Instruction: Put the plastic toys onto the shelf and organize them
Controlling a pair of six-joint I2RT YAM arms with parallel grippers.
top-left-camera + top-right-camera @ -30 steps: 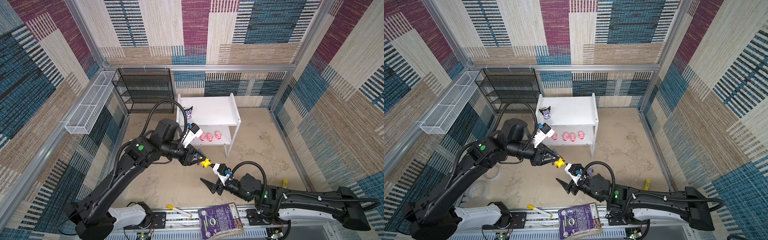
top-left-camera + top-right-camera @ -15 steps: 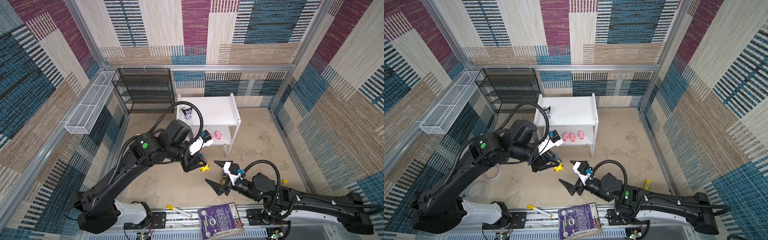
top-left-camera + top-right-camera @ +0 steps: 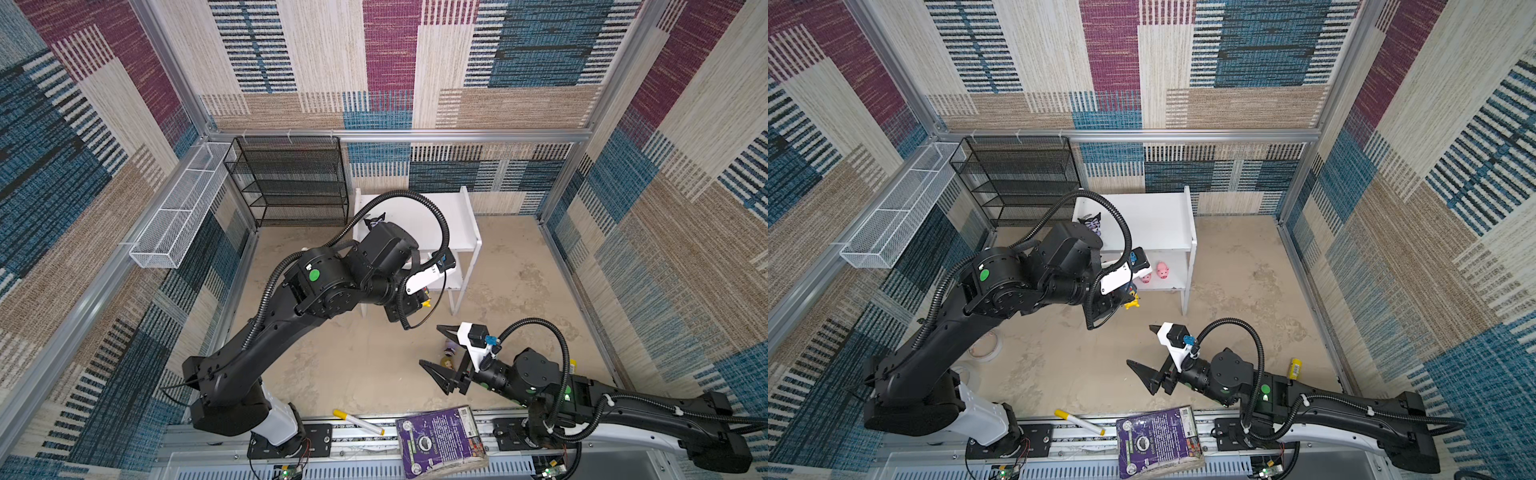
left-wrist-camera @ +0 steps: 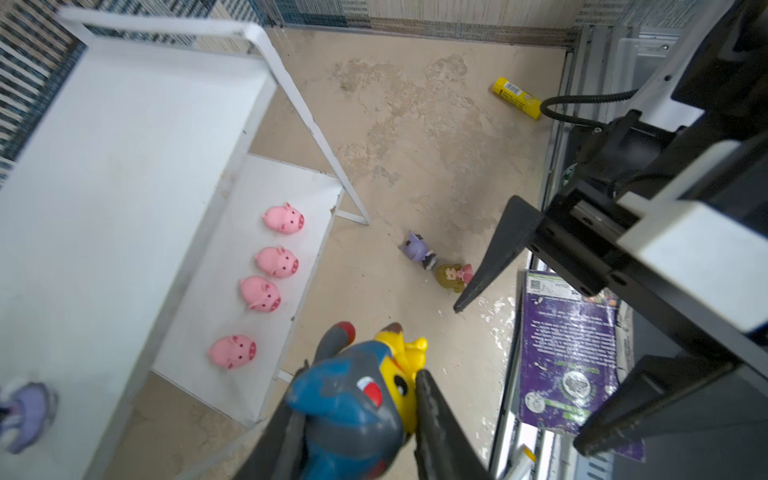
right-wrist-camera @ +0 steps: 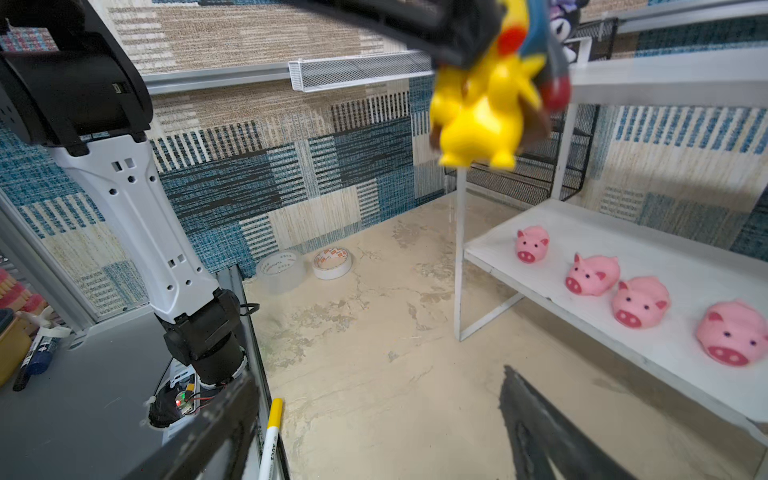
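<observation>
My left gripper (image 4: 361,401) is shut on the yellow blue-hooded toy (image 4: 399,374) and holds it in the air just in front of the white shelf (image 3: 465,232). Several pink pigs (image 4: 276,261) stand in a row on the lower board. A black-purple eared toy (image 3: 1092,222) stands on the top board. The lilac eared toy (image 4: 417,249) and the blonde girl (image 4: 453,277) lie on the floor. My right gripper (image 3: 430,345) hovers over those two, jaws wide open and empty.
A black wire rack (image 3: 291,183) and a long white wire basket (image 3: 178,216) stand at the back left. A yellow-capped marker (image 3: 357,422) and a purple book (image 3: 440,440) lie on the front rail. Two tape rolls (image 5: 332,262) and a yellow tube (image 4: 517,97) lie on the floor.
The right gripper has opened wider and drawn back to the right, away from the left one. The left arm has carried the yellow toy to the right, toward the shelf front.
</observation>
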